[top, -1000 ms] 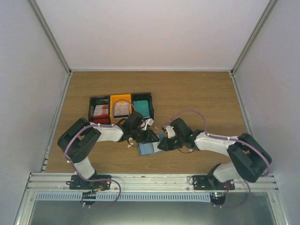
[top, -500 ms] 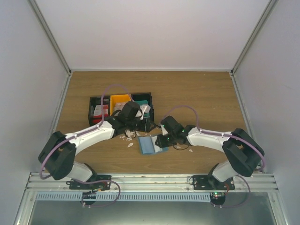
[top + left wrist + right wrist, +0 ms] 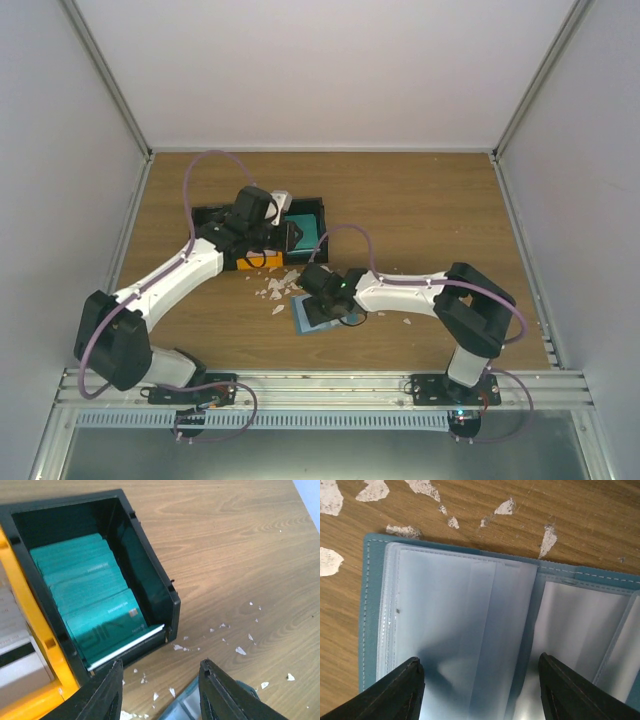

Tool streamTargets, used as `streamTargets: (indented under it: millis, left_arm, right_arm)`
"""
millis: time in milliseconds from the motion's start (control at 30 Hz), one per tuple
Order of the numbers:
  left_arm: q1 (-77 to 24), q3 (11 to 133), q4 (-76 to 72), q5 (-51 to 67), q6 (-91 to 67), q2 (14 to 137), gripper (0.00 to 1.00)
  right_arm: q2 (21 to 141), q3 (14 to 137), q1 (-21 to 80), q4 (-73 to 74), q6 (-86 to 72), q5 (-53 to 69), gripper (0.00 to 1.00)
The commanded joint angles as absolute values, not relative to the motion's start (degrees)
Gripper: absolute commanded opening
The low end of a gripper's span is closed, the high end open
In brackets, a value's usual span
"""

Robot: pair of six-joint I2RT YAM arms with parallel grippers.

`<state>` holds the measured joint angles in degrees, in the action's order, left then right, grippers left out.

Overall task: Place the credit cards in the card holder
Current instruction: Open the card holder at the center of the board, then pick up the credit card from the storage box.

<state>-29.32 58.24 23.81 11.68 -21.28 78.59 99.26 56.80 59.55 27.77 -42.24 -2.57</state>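
The card holder (image 3: pixel 470 630) lies open on the table, its dusty-blue edge framing pale clear pockets; in the top view it (image 3: pixel 303 322) sits near the middle front. My right gripper (image 3: pixel 482 685) hangs just over its pockets, open wide and holding nothing. Credit cards stand stacked in the row of bins: teal ones (image 3: pixel 95 610) in the black end bin, pale ones (image 3: pixel 12 630) in the orange bin. My left gripper (image 3: pixel 162 682) is open and empty above the table beside the black bin's near corner, with a corner of the holder below it.
The black-and-orange row of bins (image 3: pixel 305 205) stands at the back left, partly under the left arm. White scraps (image 3: pixel 275 288) litter the wood between the bins and the holder. Grey walls enclose the table on three sides.
The left arm swung away from the holder up to the bins. The right gripper slid left over the holder and opened wide. The holder now lies open.
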Motion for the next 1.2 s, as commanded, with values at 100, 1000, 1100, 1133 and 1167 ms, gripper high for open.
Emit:
streamTargets:
  millis: [100, 1000, 1100, 1133, 1167]
  left_arm:
    - [-28.35, 64.80, 24.84, 13.88, -12.73, 84.13, 0.44]
    - [-27.31, 77.23, 36.42, 21.09, 11.76, 106.80, 0.75]
    - [-27.58, 78.31, 37.67, 20.46, 12.71, 108.50, 0.76]
    - [-27.67, 78.53, 38.04, 20.50, 13.04, 108.88, 0.76]
    - [-27.76, 78.57, 38.38, 20.61, 13.35, 109.20, 0.76]
  right_arm:
    - [105.16, 54.42, 60.56, 36.75, -45.55, -10.07, 0.64]
    - [87.91, 37.54, 51.67, 13.60, -44.06, 9.33, 0.64]
    - [88.15, 37.23, 51.43, 13.14, -43.96, 9.82, 0.64]
    - [88.23, 37.18, 51.42, 13.01, -43.93, 9.92, 0.64]
    - [88.32, 37.11, 51.34, 12.88, -43.94, 10.03, 0.64]
